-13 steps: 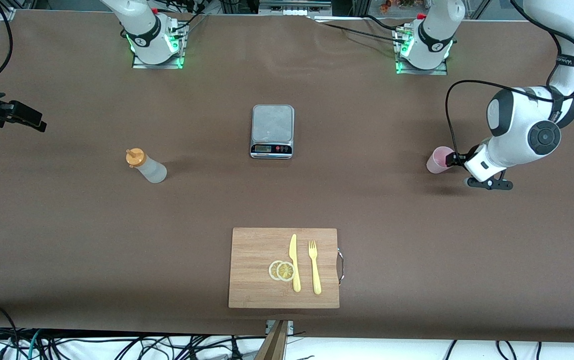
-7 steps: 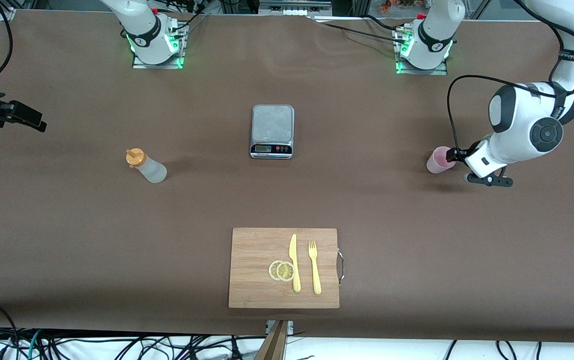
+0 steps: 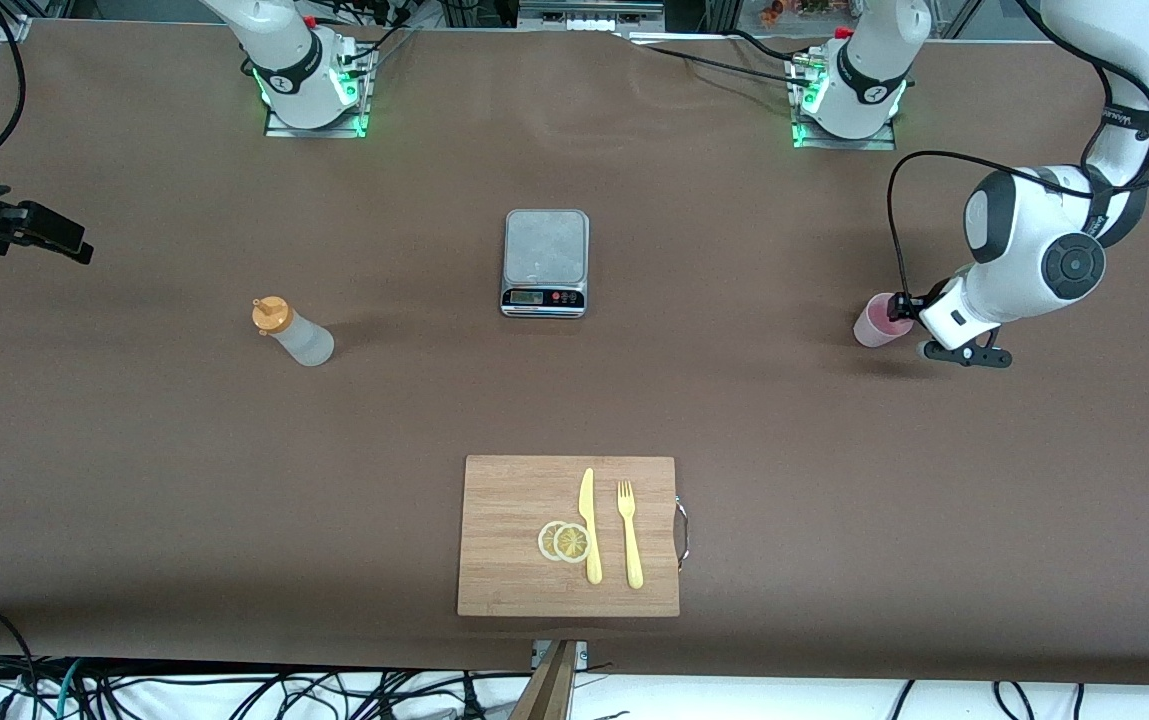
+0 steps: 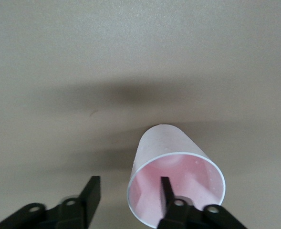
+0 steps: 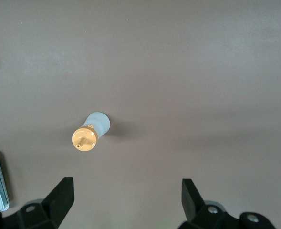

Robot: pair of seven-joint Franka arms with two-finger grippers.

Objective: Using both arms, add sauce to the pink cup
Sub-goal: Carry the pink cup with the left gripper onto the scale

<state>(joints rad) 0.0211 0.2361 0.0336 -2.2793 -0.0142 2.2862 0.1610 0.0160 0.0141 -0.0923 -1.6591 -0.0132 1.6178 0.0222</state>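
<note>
Left gripper (image 4: 128, 198) straddles the pink cup's (image 4: 171, 164) rim, one finger inside (not clamped); right gripper (image 5: 126, 195) waits, fingers wide, over the sauce bottle (image 5: 90, 132).

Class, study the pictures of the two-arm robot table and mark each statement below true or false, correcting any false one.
1. One finger of the left pincer is inside the pink cup. True.
2. The sauce bottle stands on the scale. False: it stands on the table, toward the right arm's end.
3. The right pincer is open. True.
4. The fork lies inside the pink cup. False: it lies on the cutting board.
</note>
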